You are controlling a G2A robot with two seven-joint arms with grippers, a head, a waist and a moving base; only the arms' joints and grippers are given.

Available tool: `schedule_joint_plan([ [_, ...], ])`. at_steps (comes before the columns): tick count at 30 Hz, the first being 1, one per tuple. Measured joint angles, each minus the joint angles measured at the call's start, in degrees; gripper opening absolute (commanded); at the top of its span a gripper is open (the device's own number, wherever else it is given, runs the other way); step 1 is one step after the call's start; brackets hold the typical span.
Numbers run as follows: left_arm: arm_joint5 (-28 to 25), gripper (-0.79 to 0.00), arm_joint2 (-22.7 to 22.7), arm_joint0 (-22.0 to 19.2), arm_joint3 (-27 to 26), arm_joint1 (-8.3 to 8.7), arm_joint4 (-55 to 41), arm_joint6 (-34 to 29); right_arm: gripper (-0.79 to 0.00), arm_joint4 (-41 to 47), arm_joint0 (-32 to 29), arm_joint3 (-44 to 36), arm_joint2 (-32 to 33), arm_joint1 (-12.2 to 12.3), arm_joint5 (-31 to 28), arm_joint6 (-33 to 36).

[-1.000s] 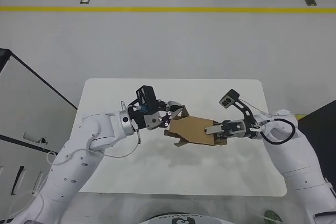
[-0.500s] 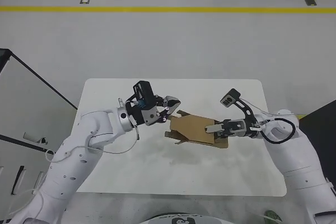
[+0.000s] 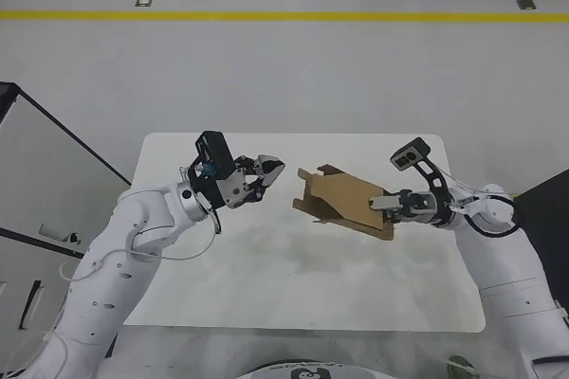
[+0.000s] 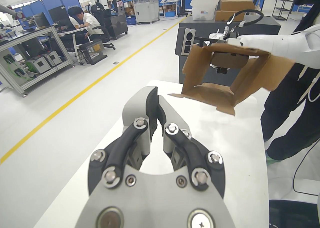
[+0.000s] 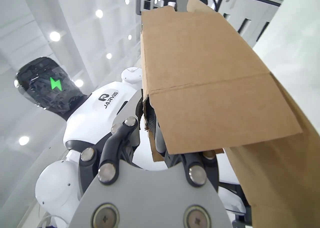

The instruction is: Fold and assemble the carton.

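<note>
The brown carton (image 3: 346,199) is held up over the middle-right of the white table (image 3: 294,284), opened into a slanted tube with loose flaps. In the left wrist view the carton (image 4: 207,91) shows its open end and hollow inside. My right gripper (image 3: 379,203) is shut on the carton's right-hand wall; in the right wrist view the right gripper (image 5: 150,119) pinches the cardboard edge of the carton (image 5: 205,84). To the left of the carton, apart from it, my left gripper (image 3: 270,173) holds nothing. The left gripper (image 4: 155,104) has its pads together.
A grey cabinet with black edges (image 3: 9,123) stands off the table's left side. A dark cabinet (image 4: 190,26) is beyond the table's far end in the left wrist view. A yellow floor line (image 3: 284,16) runs behind. Bare tabletop lies in front of the carton.
My left gripper has come away from the carton's left flap and drawn back to the left. The right gripper has carried the carton right and up, and it now stands more open.
</note>
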Motion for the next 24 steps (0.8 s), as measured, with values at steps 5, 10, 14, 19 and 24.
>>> schedule_joint_plan([
  [5, 0.4, -0.785, 0.1, 0.2, -0.1, -0.04, -0.1, 0.1, -0.785, -0.4, 0.0, 0.0, 0.0, 0.0, 0.0, 0.0],
  [10, 0.4, -0.785, 0.3, 0.8, -0.3, -0.06, -0.1, 0.6, -0.785, 0.6, -0.7, -1.5, 0.0, -0.1, 0.6, -2.0],
  [14, 0.4, -0.785, -0.5, 1.5, -0.1, 0.04, -0.5, 0.9, -0.785, 3.5, -0.5, -1.0, -0.2, -0.4, 1.1, -1.0],
  [19, -0.6, -0.785, -0.6, 1.9, -0.3, 0.06, -2.0, 1.1, -0.785, 5.0, 0.6, 0.2, -0.9, -0.7, 2.1, -0.4],
  [24, -0.6, -0.785, -0.6, 1.8, -0.3, 0.07, -1.8, 0.9, -0.785, 5.0, 0.6, 0.2, -0.9, -0.7, 2.1, -0.4],
])
